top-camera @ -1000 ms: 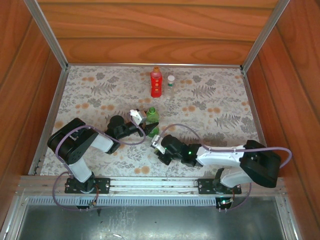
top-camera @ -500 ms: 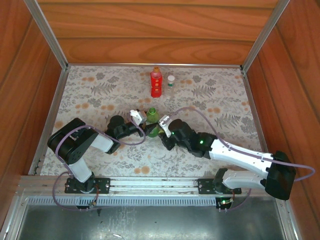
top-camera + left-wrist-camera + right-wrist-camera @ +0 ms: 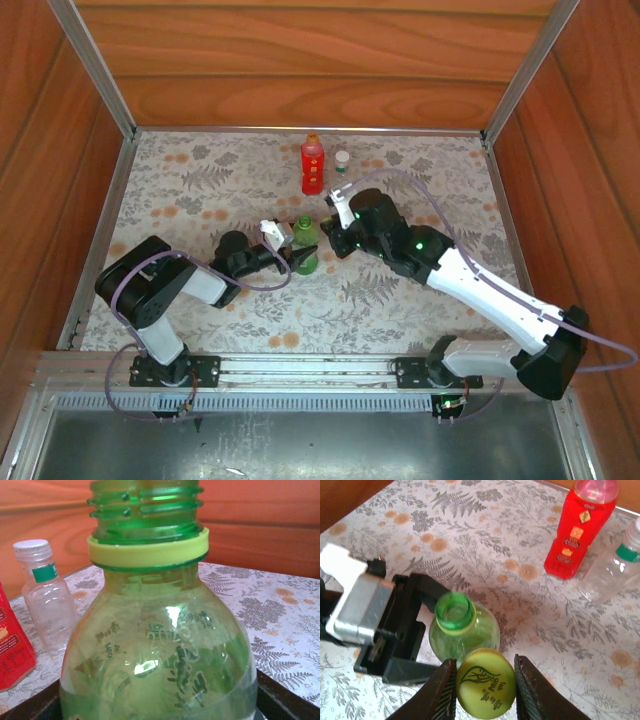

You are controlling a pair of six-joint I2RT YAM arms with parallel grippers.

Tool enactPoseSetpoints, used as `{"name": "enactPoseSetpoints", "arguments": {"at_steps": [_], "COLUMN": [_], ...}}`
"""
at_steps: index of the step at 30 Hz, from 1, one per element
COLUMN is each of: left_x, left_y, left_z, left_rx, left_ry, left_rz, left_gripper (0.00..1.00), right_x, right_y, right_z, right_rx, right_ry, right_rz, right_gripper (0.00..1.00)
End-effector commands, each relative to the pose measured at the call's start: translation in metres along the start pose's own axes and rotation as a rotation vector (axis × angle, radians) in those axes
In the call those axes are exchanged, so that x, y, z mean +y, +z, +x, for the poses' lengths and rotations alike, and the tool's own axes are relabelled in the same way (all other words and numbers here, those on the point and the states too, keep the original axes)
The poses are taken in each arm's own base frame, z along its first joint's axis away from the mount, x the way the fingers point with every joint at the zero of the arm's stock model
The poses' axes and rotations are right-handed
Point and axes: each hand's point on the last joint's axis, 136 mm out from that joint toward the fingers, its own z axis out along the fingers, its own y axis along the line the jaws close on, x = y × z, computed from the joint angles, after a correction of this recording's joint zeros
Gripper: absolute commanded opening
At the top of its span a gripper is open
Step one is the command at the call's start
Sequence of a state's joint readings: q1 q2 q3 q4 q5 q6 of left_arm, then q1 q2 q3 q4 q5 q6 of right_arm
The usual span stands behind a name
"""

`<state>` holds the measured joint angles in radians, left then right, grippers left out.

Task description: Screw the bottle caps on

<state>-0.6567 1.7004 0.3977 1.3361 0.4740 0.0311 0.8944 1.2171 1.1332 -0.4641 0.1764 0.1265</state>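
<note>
The right gripper (image 3: 484,666), pinching the yellow-green cap (image 3: 485,685), has risen beside the green bottle (image 3: 465,630) at mid-table. The left gripper (image 3: 300,260) clamps the bottle's body. Its mouth stands open, so capping looks imminent.

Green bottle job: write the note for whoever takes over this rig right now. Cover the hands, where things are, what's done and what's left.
Left hand: shut on the green bottle, holding it upright on the table.
Right hand: shut on the yellow-green cap, close to the bottle's neck but not on it.
The neck is open, with its threads bare.
The red bottle and clear bottle stand side by side at the back. The red one wears its orange cap and the clear one its white cap, so both look done.
Left to do: set the yellow-green cap on the neck, screw it down, release.
</note>
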Motion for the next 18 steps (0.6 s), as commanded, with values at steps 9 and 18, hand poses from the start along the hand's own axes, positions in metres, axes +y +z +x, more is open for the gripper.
{"name": "enactPoseSetpoints", "arguments": {"at_steps": [9,18], "left_x": [-0.013,-0.013], "left_y": [0.002,0.0], "left_z": [0.009,0.011], "left_rx": [0.023,0.027], "left_ry": [-0.006,0.006], "left_rz": [0.069,0.059], "left_gripper": [0.67,0.67], "right_x": [0.017,0.015], "right_y": [0.029,0.045], "right_z": [-0.022,-0.013], "right_rx": [0.08,0.137], "right_ry": [-0.078,-0.08], "right_rz": [-0.105,-0.103], "right_gripper": [0.32,0.32]}}
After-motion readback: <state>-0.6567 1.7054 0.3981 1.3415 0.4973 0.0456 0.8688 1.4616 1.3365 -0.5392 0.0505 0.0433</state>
